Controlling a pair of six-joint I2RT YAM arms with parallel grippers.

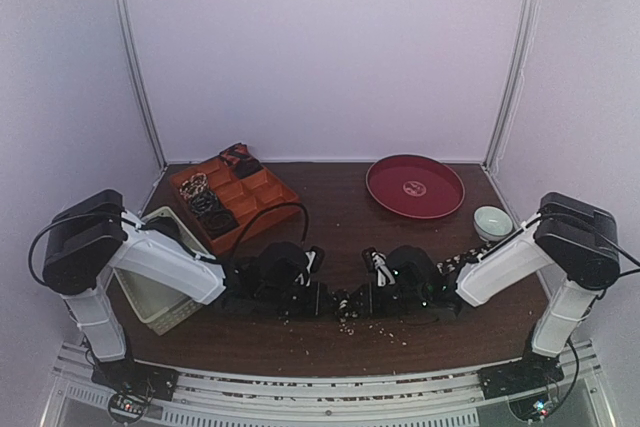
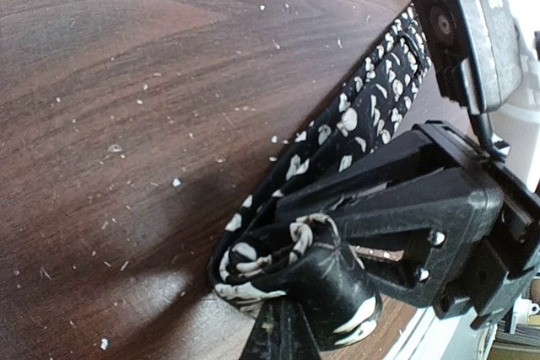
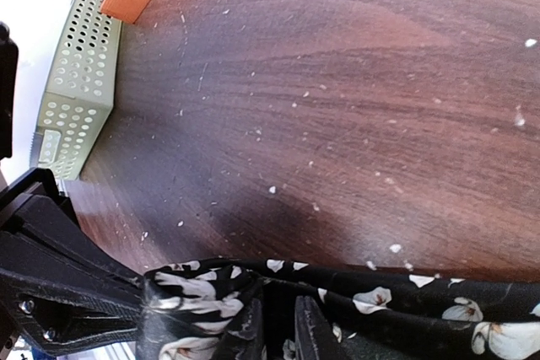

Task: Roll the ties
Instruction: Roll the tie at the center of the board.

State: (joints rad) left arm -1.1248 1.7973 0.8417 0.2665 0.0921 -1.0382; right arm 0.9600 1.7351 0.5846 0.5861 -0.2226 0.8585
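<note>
**Two tools met on one speckled tie, near-right of the orange tray**

From where I stood, the white basket sat just beside the near-left edge of the orange tray, so close that I could not tell whether they touched. Inside the tray's compartments lay rolled ties, dark with pale specks. A reddish tie was bunched at the tray's far corner.

The left tool reached low over the table, nearer than the tray and just to its right. Its fingers were drawn together on the coiled end of the speckled tie. That coil was small and tight, black with white petal-like marks, and it rested on the wood right at the tool's tip.

The right tool came in from the opposite side, a little farther right of the tray, tip to tip with the left one. It too was clamped on the tie, with fabric wrapped around its fingertips. From the coil the loose length of the tie ran flat along the table, away from the tray to the right, passing under the right arm.

Pale flecks were scattered over the wood nearer than the tray, around both tools. Well to the tray's right sat a red plate, and beyond that, farther right again, a small bowl.
</note>
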